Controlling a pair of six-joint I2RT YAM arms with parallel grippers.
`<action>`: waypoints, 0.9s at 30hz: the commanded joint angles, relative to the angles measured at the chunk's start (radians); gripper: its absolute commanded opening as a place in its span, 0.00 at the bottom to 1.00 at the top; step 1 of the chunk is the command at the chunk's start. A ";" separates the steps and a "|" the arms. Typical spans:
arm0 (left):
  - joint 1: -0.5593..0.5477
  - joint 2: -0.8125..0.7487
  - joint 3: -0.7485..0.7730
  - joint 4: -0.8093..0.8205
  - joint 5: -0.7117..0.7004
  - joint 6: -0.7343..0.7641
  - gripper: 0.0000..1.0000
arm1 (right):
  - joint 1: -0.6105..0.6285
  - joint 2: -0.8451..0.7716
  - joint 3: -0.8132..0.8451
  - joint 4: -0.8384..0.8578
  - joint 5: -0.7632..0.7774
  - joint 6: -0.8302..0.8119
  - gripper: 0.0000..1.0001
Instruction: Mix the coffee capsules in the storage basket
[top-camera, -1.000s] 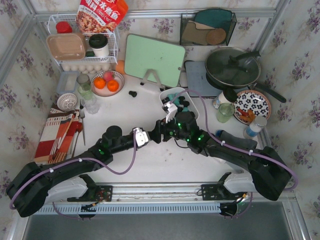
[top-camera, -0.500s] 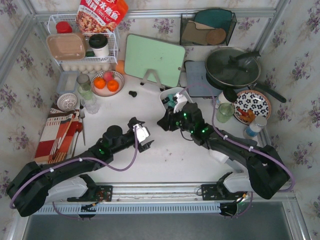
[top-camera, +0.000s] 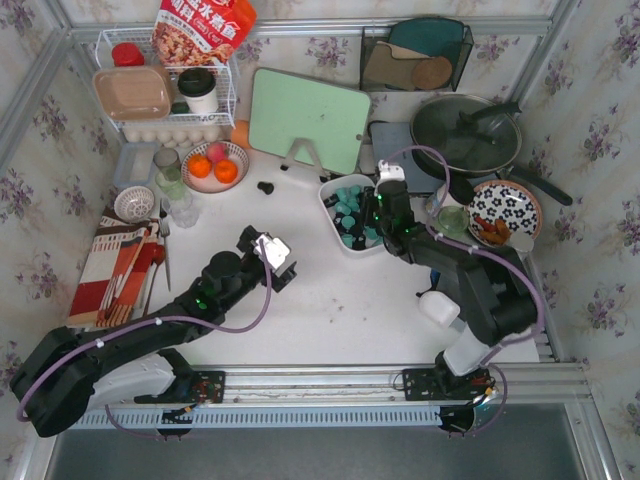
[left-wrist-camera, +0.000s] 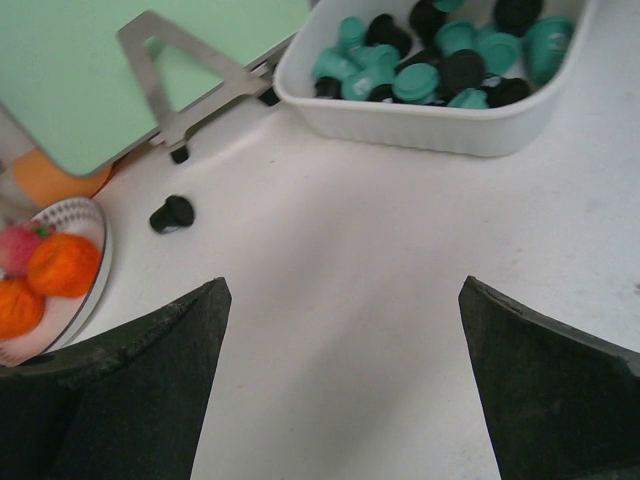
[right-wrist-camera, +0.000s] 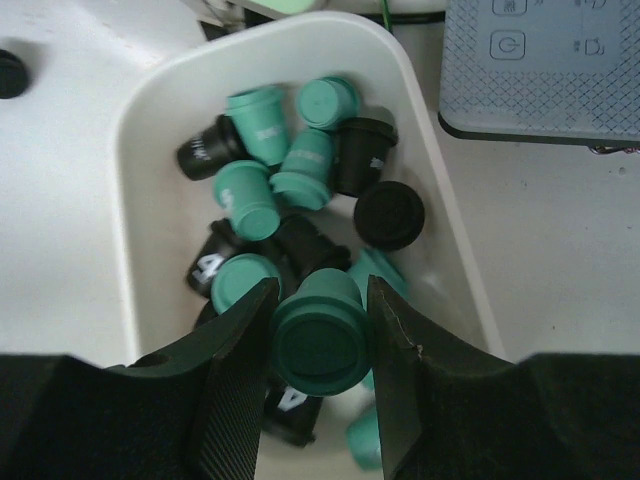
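Observation:
The white storage basket (top-camera: 326, 197) stands mid-table and holds several teal and black coffee capsules (top-camera: 350, 205). My right gripper (top-camera: 378, 222) hovers over its right half. In the right wrist view this gripper (right-wrist-camera: 320, 300) is shut on a teal capsule (right-wrist-camera: 320, 340), held above the other capsules (right-wrist-camera: 290, 170) inside the basket (right-wrist-camera: 125, 200). My left gripper (top-camera: 283, 250) is open over bare table, left of and nearer than the basket. In the left wrist view it (left-wrist-camera: 342, 290) holds nothing, and the basket (left-wrist-camera: 420, 125) lies ahead. One black capsule (left-wrist-camera: 172, 213) lies loose on the table.
A green cutting board (top-camera: 308, 120) on a stand is behind the basket. A plate of oranges (top-camera: 214, 165) sits to its left. A grey cooker pad (right-wrist-camera: 540, 65) and a lidded pan (top-camera: 465, 135) are at the right, with a glass (top-camera: 450, 225) and a patterned plate (top-camera: 503, 212) nearby.
My left gripper has opened wide and moved slightly forward and to the left. My right gripper has moved from the basket's near corner to above the basket, narrowing onto the teal capsule.

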 joint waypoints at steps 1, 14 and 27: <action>0.002 0.007 0.017 0.008 -0.146 -0.052 0.99 | -0.034 0.117 0.082 0.044 -0.009 0.005 0.09; 0.013 -0.027 0.014 -0.008 -0.206 -0.086 0.99 | -0.068 0.199 0.141 -0.014 -0.157 0.059 0.55; 0.110 -0.021 0.101 -0.224 -0.278 -0.402 0.99 | -0.063 -0.203 -0.072 -0.037 -0.196 -0.016 0.68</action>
